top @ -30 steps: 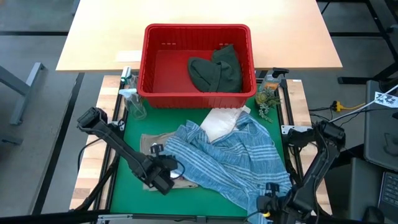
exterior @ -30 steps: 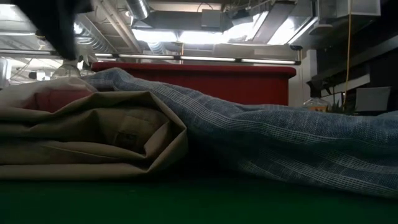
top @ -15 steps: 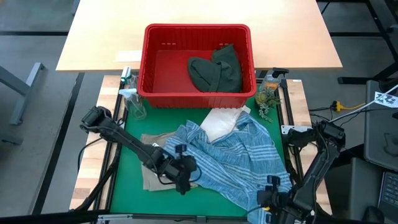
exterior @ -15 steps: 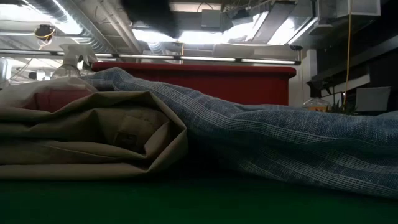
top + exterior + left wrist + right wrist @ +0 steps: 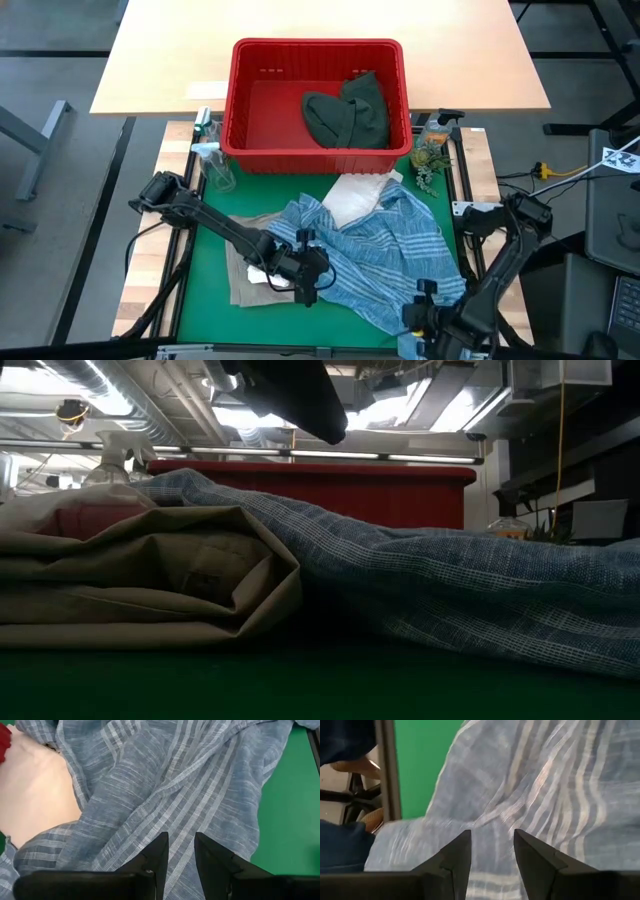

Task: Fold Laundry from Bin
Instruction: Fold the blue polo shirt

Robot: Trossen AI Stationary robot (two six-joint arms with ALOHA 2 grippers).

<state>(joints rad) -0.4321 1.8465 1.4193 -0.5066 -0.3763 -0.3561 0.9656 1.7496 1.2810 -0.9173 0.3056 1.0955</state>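
A red bin (image 5: pixel 318 95) stood at the table's far side and held only a dark green garment (image 5: pixel 347 110), bunched against its right wall. Nearer, a blue-white striped shirt (image 5: pixel 372 258) lay crumpled on the green mat (image 5: pixel 205 220), its long axis running diagonally from centre toward the near right corner. The left gripper (image 5: pixel 305 281) hovered over the shirt's left edge, fingers slightly apart and empty. The right gripper (image 5: pixel 418 318) hung over the shirt's near right corner, fingers parted, gripping nothing
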